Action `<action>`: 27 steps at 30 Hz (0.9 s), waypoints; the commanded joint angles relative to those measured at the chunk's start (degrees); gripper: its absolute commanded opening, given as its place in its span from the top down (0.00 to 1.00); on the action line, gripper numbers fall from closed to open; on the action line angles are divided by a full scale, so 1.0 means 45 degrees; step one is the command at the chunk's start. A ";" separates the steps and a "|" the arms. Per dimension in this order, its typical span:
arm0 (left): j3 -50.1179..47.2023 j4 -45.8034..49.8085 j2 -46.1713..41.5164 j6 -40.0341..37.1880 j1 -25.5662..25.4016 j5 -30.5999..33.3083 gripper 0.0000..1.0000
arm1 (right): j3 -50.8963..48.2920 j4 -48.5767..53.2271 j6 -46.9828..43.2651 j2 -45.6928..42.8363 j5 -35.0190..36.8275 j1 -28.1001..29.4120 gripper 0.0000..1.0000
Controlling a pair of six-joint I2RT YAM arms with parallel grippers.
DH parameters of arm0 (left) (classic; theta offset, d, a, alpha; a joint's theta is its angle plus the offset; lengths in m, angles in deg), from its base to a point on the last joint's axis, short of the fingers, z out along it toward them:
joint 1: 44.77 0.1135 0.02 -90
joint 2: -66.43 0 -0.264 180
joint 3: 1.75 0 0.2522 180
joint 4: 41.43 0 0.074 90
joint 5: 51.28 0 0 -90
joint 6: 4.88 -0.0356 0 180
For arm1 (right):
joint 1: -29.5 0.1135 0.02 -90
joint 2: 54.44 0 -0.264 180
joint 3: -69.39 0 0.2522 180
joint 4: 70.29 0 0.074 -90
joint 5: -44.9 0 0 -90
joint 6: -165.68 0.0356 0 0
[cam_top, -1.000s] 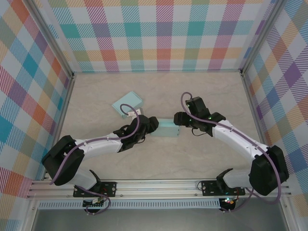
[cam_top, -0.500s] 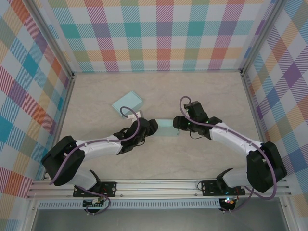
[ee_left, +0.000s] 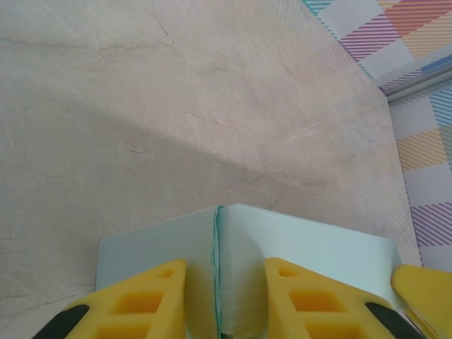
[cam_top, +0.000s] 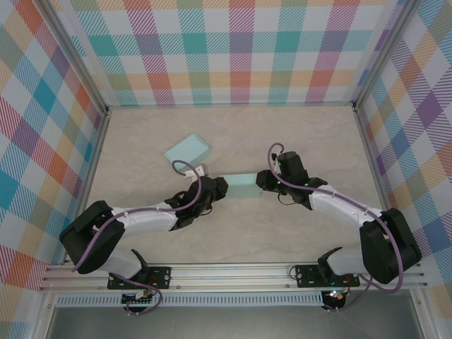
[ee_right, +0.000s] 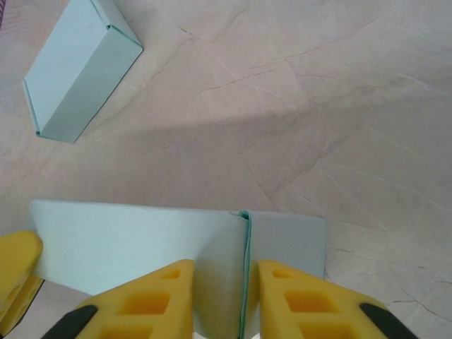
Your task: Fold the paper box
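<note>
Pale teal paper forms the box (cam_top: pixel 242 186), which sits low on the table (cam_top: pixel 296 134) at about the middle, a little toward the near edge, lying lengthwise from left to right between the two arms. The left gripper (cam_top: pixel 220 189) meets its left end and the right gripper (cam_top: pixel 263 181) its right end, so the box spans the gap between them. In the left wrist view the yellow fingers (ee_left: pixel 148 289) stand one on each side of an upright seam where two panels of the box meet, with the paper filling the space between them; the jaws are drawn in and pinch that end of the box. The right wrist view shows the same thing at the other end: its fingers (ee_right: pixel 296 289) straddle a vertical fold line and clamp the paper between them, the long top panel running off to the left and a shorter panel to the right. Each wrist view also catches a bit of yellow at the far end of the box, the tip of the opposite gripper. The top of the box looks flat and closed from above. A second box (cam_top: pixel 187 150) of the same teal lies well apart from the held one, farther back and to the left, turned at an angle and touched by neither gripper. The table is a beige, marble-like surface with faint veins, and checked walls (cam_top: pixel 233 49) in many colours enclose it on three sides.
</note>
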 commanded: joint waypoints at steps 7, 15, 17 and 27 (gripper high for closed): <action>-0.0911 0.3986 0.0267 0.0046 0.0619 0.0492 0.90 | -0.0838 0.1255 0.0039 0.0343 0.0260 -0.0539 0.93; -0.0058 0.5001 -0.1795 -0.1389 0.0556 0.0480 0.76 | -0.0612 0.1463 -0.0075 0.0103 -0.0103 -0.0539 0.92; 0.0404 0.5533 -0.2470 -0.2090 0.0560 0.0531 0.65 | -0.0548 0.1564 -0.0092 -0.0070 -0.0211 -0.0539 0.90; 0.2428 0.6635 -0.3470 -0.6705 0.0608 0.0458 0.34 | 0.0587 0.2493 -0.0535 -0.0668 -0.0697 -0.0539 0.71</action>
